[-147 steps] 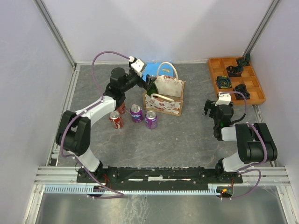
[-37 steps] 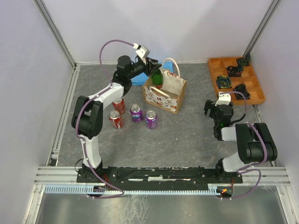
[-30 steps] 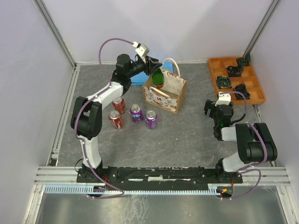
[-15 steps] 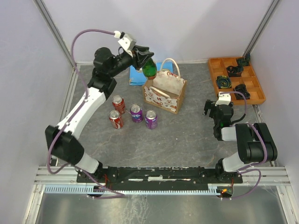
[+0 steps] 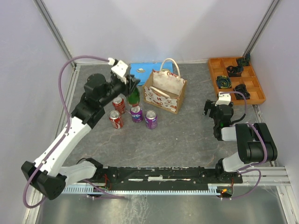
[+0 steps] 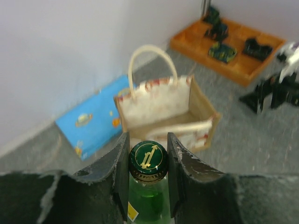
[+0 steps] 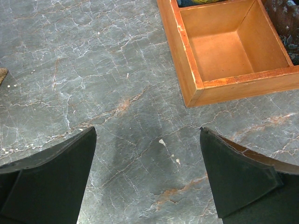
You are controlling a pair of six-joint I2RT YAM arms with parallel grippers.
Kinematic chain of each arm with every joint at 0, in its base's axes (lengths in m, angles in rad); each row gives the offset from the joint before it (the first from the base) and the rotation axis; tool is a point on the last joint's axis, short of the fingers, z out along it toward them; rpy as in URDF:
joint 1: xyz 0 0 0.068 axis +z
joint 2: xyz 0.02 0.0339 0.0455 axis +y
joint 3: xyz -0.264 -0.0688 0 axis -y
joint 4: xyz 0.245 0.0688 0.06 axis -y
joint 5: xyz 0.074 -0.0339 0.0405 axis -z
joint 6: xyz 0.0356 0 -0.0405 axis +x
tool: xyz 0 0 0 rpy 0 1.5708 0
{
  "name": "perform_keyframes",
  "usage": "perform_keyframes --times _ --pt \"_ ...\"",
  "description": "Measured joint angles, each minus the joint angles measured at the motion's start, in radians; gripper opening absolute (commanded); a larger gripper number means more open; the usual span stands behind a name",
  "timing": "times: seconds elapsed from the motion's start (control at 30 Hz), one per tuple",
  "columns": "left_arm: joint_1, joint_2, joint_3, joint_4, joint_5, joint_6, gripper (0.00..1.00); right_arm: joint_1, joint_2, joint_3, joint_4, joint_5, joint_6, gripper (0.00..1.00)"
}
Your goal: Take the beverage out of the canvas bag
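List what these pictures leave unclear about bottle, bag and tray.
Label of the green bottle: left wrist view, cut off by bottom edge.
Floor of the canvas bag: top view, hidden by its own walls.
The dark items in the orange tray: top view, too small to identify.

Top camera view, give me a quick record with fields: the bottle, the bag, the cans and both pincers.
green bottle: upright, outside the bag, next to the cans
left pincer: shut on the green bottle's neck, just under the cap
canvas bag: upright, top open, no bottle in it
cans: four standing left of the bag, two red, two purple
right pincer: open, empty, above the table near the orange tray
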State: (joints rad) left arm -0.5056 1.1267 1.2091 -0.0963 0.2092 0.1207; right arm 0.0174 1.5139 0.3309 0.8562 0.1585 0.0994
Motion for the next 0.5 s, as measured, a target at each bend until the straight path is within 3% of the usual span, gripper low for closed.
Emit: perform_keyframes --times 0.27,0.5 --pt "-0.085 -0.188 -0.274 -0.121 -0.162 -0.004 0.03 0.0 0.0 0.0 0.0 0.0 0.0 0.99" --pt "-0.114 -0.326 -0.431 -0.081 -0.228 -0.076 0.03 0.0 0.0 0.0 0.0 0.0 0.0 0.99"
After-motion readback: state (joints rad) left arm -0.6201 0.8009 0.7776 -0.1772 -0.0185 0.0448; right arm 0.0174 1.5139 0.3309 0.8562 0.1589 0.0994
